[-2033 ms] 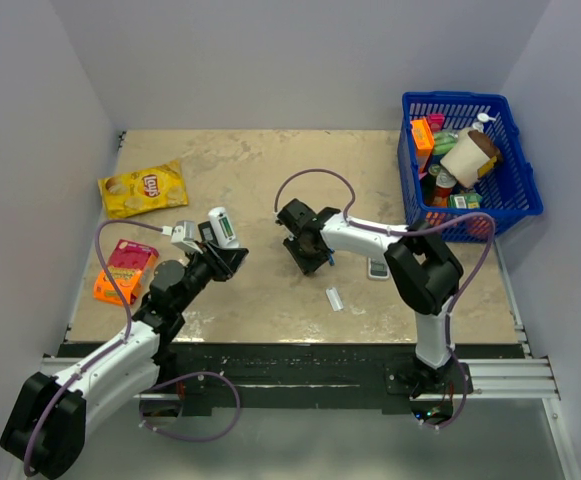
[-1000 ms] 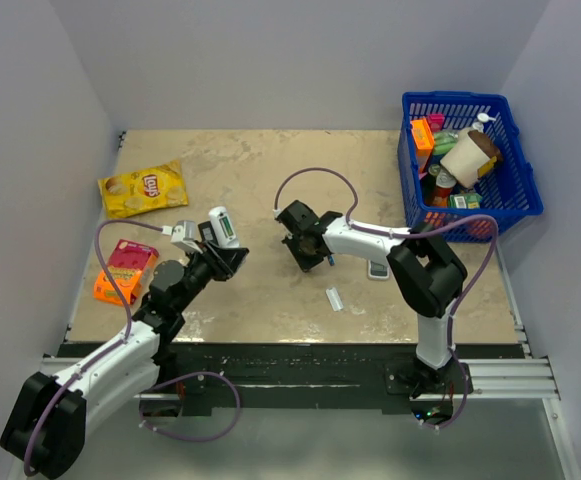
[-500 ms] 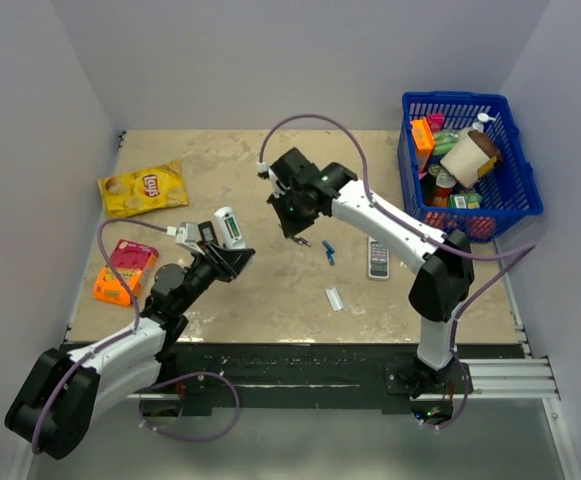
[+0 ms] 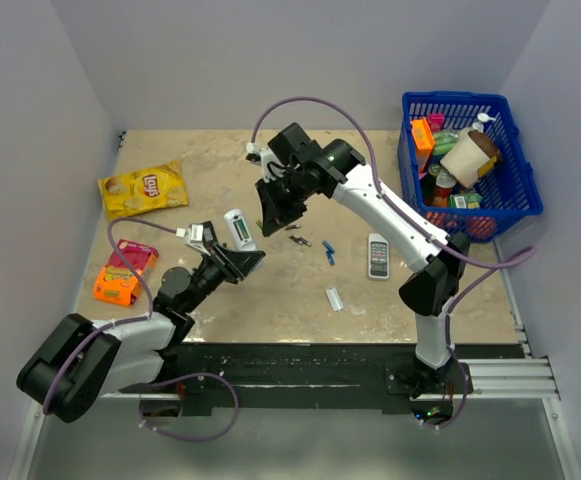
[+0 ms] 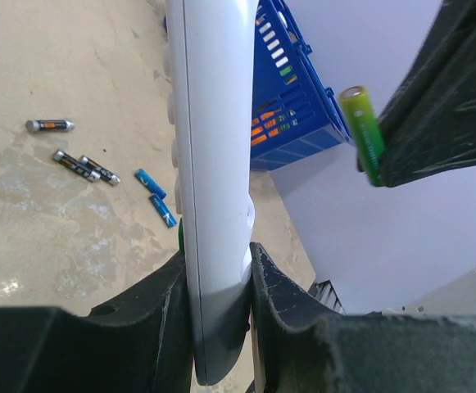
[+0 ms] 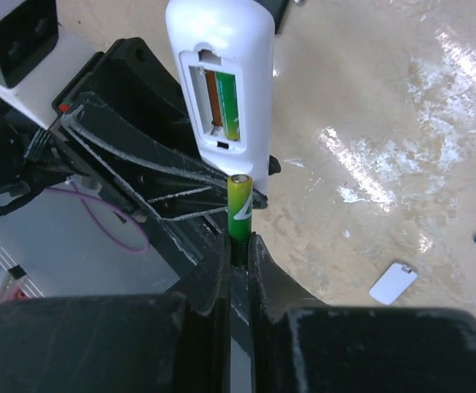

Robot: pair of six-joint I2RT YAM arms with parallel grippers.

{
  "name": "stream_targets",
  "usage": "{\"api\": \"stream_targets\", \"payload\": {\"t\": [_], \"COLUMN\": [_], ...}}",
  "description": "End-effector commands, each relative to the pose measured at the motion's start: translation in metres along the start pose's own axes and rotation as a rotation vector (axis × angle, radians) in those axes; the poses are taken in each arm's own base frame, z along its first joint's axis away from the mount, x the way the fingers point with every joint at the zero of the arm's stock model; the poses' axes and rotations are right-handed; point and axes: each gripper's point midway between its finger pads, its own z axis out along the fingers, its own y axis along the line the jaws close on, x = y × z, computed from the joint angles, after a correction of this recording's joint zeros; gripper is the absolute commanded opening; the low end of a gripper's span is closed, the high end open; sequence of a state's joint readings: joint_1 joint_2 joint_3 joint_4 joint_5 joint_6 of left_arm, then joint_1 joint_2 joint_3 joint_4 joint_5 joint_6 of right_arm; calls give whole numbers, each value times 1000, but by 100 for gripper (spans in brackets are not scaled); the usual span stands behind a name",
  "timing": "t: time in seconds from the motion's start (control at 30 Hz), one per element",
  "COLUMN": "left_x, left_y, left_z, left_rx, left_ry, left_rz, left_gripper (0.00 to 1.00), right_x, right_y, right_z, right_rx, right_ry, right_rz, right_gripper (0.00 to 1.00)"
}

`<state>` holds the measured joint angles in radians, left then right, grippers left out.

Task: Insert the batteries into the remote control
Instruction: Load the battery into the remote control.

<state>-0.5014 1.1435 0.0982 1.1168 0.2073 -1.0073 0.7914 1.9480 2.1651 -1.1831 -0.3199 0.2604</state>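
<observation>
the left hand (image 5: pixel 217 278) is clamped on the lower end of the slim white plastic bar-shaped remote (image 6: pixel 221 57), holding it off the beige table (image 4: pixel 210 160); its open back compartment houses one green battery (image 6: pixel 226 106). the right hand (image 6: pixel 238 246) pinches a second thin green cylindrical battery (image 6: pixel 238 203), tip just beside that compartment. a small white flat cover (image 4: pixel 335 298) lies on the table.

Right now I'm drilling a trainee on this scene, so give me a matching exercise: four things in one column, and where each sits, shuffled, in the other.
1 white remote
2 uninserted green battery
3 back cover
4 chips bag

A flat on the table, near its front edge
B pinched in the right gripper
C at the table's far-left corner
D clamped in the left gripper

Pairs: 1-D, 2-B, 3-A, 4-C
</observation>
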Motion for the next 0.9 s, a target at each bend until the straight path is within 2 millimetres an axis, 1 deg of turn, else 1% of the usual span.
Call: {"api": "stream_targets", "payload": {"t": [0.0,0.17,0.47,0.7,0.87], "left_x": [-12,-8,-4,-3,-2], "left_y": [-36,-40,-44,-48,-51], "left_z": [3,11,18,20,21], "left_rx": [143,149,148,159,167], "left_ry": [-55,-38,-19,-12,-9], "left_rz": [20,38,25,33,38], "left_gripper": [0,0,0,0,0], "right_x": [1,7,6,7,7], "right_y": [19,19,27,26,22], "right_z": [-4,0,6,12,16], "right_rx": [-72,-70,-93,-89,-70], "right_ry": [15,51,58,65,73], "right_rz": [54,76,92,107,118], "right_gripper": [0,0,0,0,0]}}
